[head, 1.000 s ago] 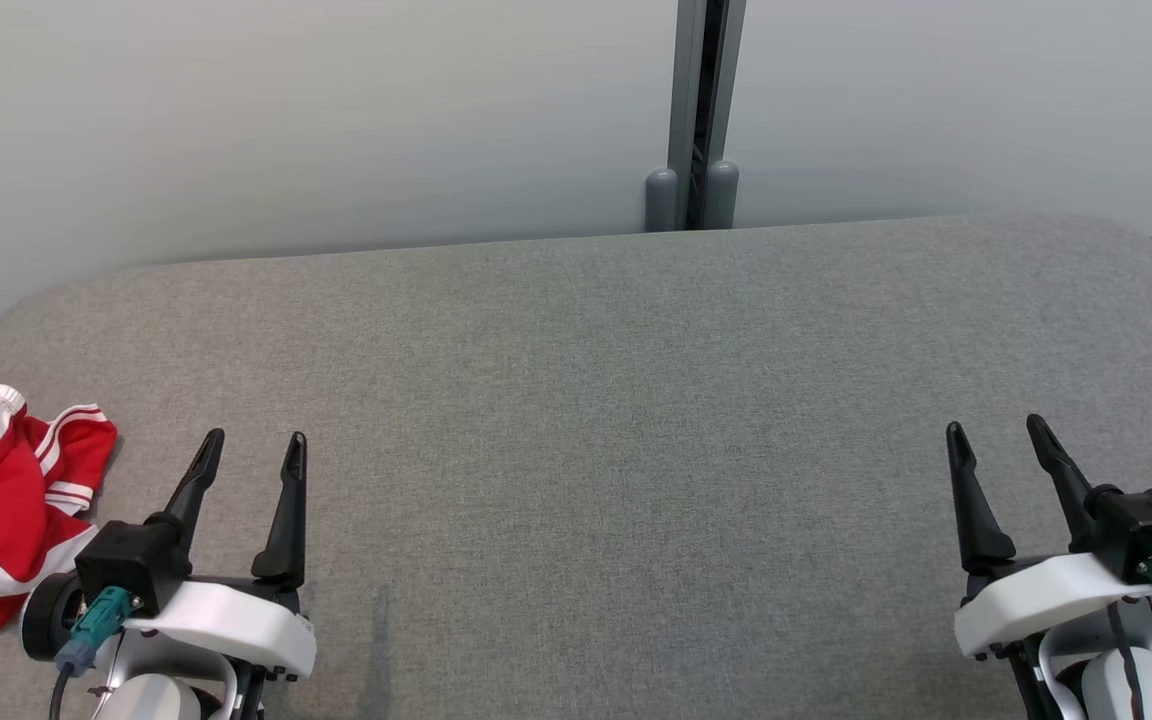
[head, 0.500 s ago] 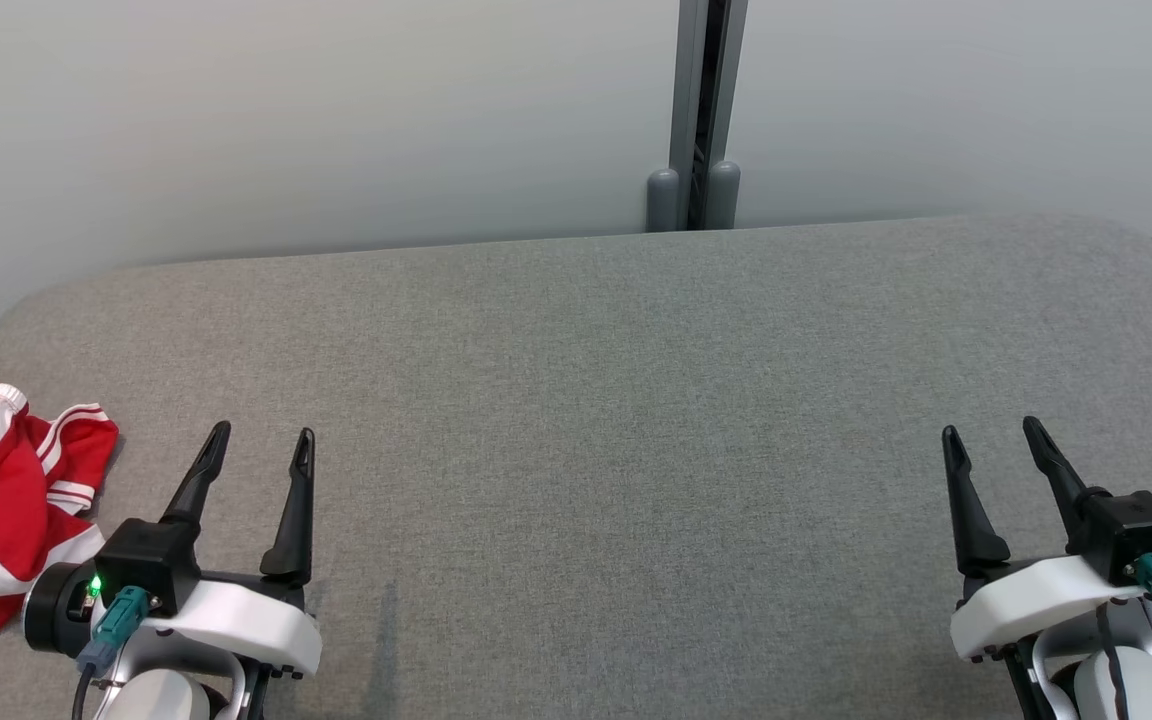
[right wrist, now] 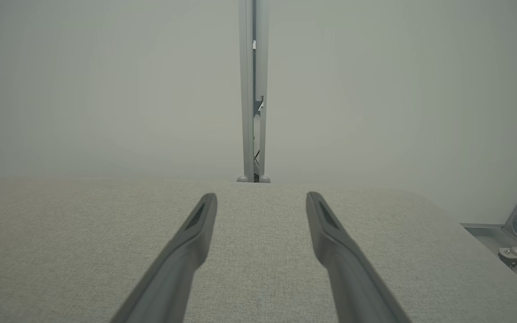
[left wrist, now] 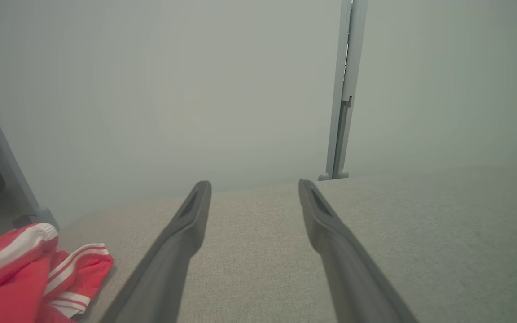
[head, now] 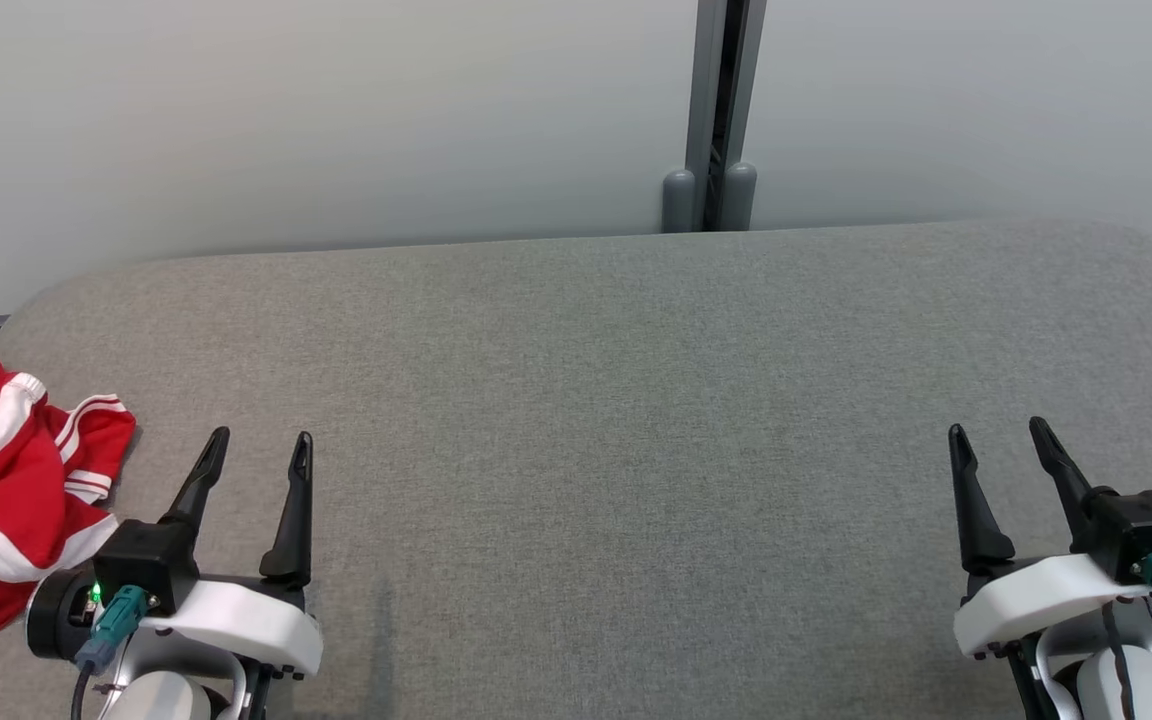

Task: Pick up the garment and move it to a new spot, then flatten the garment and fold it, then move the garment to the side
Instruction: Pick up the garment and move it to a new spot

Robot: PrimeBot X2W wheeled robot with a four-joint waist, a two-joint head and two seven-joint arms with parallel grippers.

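Nearest you in the head view, your left gripper [head: 261, 436] sits at about 8 o'clock and your right gripper [head: 997, 427] at about 4 o'clock. Both have their dark fingers spread wide with nothing between them, over the grey padded table [head: 586, 400]. The garment [head: 6, 490], a crumpled red piece with white stripes, lies on the table's left end at about 9 o'clock, just beside the left gripper's body and clear of its fingertips. Farther off, at 12 o'clock, you have a grey post [head: 721, 100] against the pale wall [head: 336, 120].
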